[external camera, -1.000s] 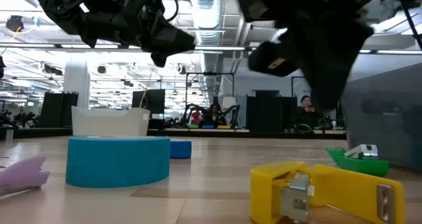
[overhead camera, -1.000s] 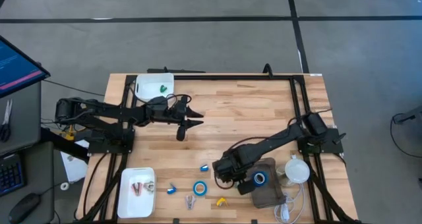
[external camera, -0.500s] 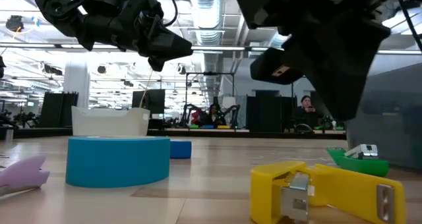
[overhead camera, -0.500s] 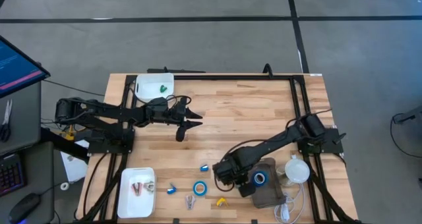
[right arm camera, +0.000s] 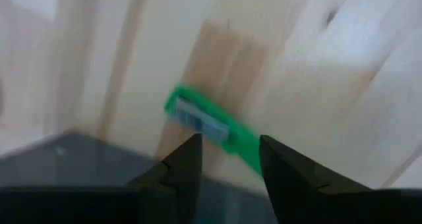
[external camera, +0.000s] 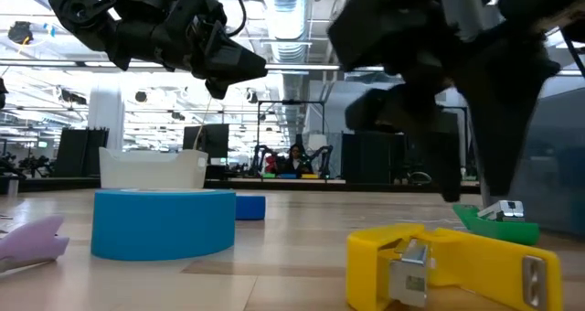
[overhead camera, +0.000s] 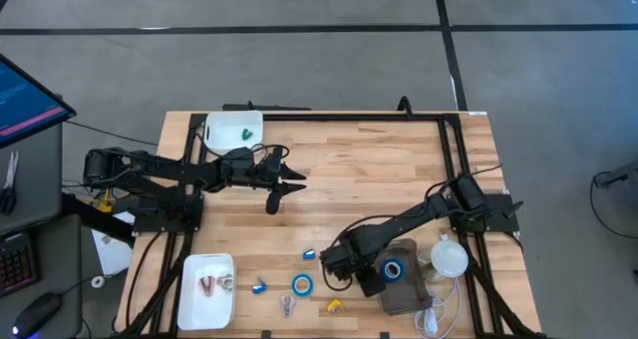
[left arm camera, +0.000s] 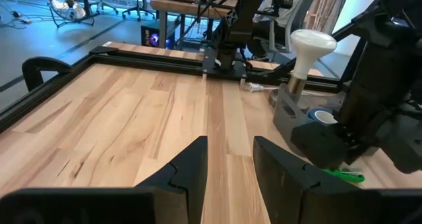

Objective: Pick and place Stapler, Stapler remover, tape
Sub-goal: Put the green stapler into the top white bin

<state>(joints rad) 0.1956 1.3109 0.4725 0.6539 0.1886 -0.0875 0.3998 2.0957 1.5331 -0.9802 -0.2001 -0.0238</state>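
Observation:
A small green stapler [right arm camera: 210, 125] lies flat on the wooden table, next to a grey stand [overhead camera: 404, 284]. It also shows in the low view [external camera: 498, 225]. My right gripper [right arm camera: 227, 159] is open just above it, one finger on each side, touching nothing; it also shows in the high view [overhead camera: 334, 264]. A yellow staple remover [overhead camera: 334, 305] lies near the front edge. A blue tape ring [overhead camera: 302, 283] and two smaller blue items [overhead camera: 309, 252] [overhead camera: 259, 286] lie on the table. My left gripper [overhead camera: 295, 176] waits open, above mid-table.
A blue roll [overhead camera: 394, 270] sits on the grey stand beside a white knob [overhead camera: 449, 257]. A white tray [overhead camera: 234, 130] with a green item stands at the far left, and another white tray [overhead camera: 206, 289] at the near left. A purple item [overhead camera: 287, 304] lies near the yellow remover.
My right gripper has come down toward the green stapler and shifted a little toward the table's near edge, its fingers opening.

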